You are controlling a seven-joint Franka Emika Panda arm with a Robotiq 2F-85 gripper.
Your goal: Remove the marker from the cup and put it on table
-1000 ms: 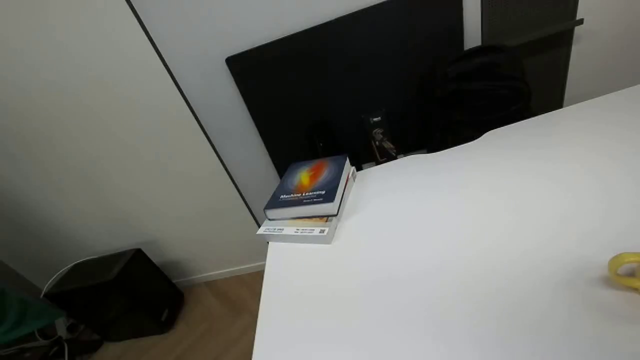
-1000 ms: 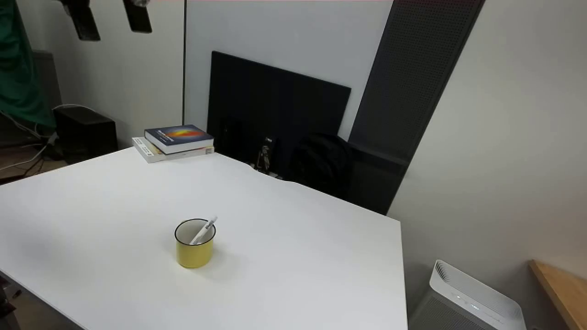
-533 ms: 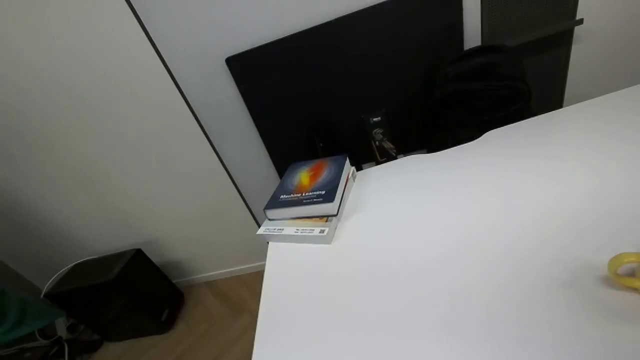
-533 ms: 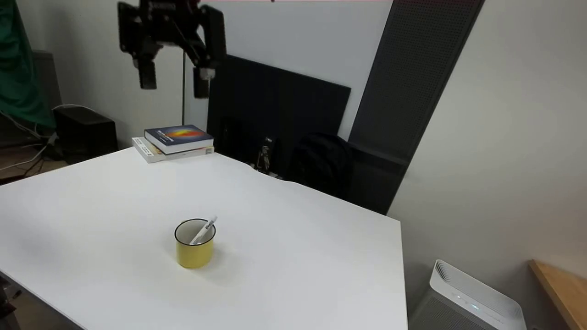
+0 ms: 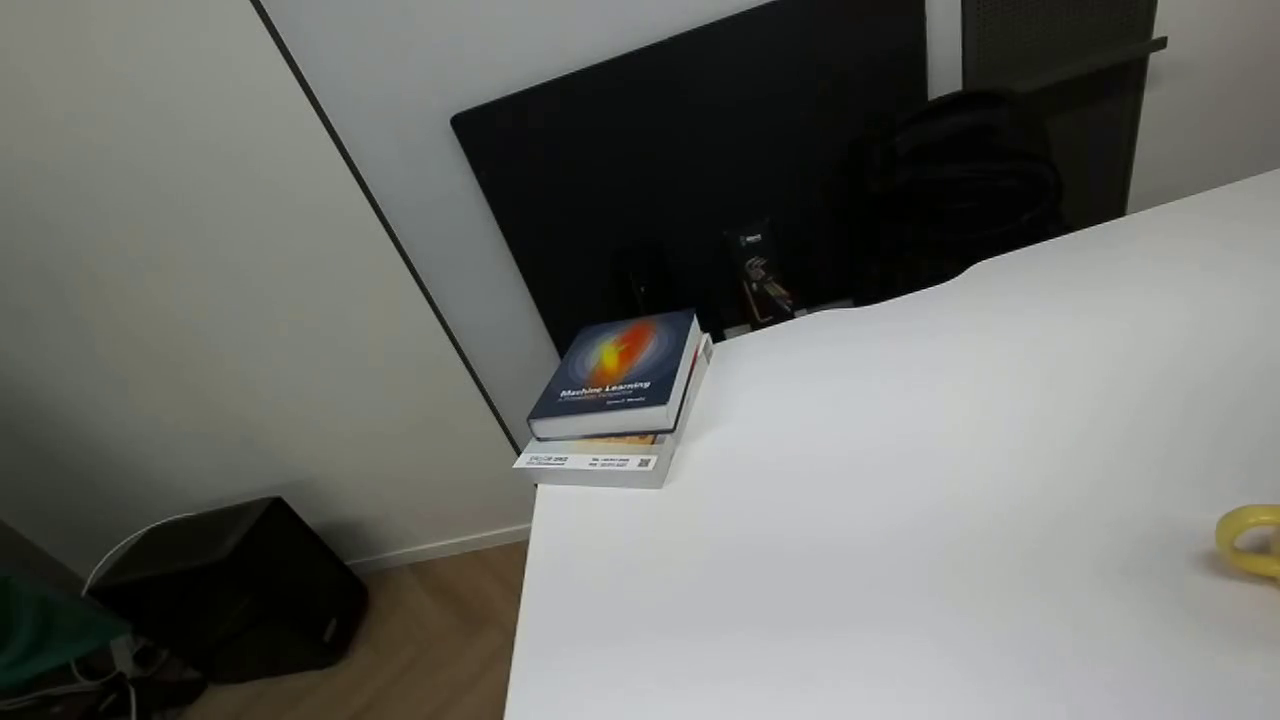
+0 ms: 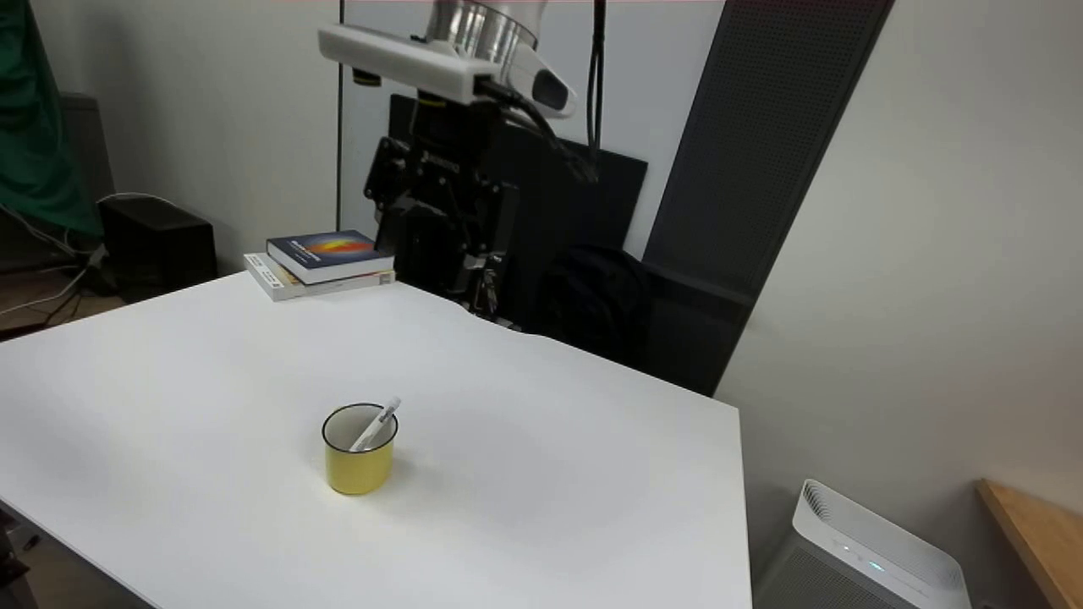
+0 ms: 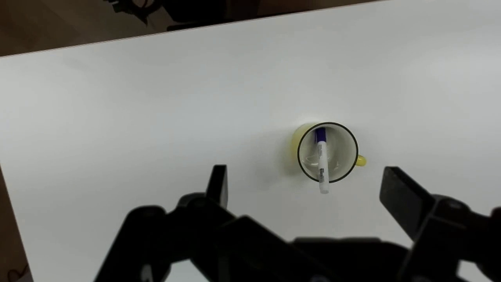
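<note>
Tilted inside the yellow cup [image 6: 359,474], the marker [image 7: 323,158] has its dark blue end down toward eleven o'clock of the round rim in the wrist view, while its white end juts over that rim at six. The cup's handle [image 7: 361,160] sits just past three o'clock in the same picture, and the cup itself stands upright on the white table [image 6: 550,474]. The gripper [image 7: 307,184] is released: its two fingers [image 7: 403,199] are spread wide, one tip toward half past eight of the cup and the other toward four. In an exterior view it hangs from the arm [image 6: 482,34] above the table, between twelve and one o'clock from the cup and well apart from it; there the marker's white end points between one and two. A stack of books [image 6: 330,254] (the upper one, dark blue, reads "Machine Learning") lies at a corner of the table, a little before twelve o'clock from the cup. Toward four o'clock of that picture stands a white slatted appliance [image 6: 880,541], and toward ten hangs a green cloth [image 6: 46,127].
</note>
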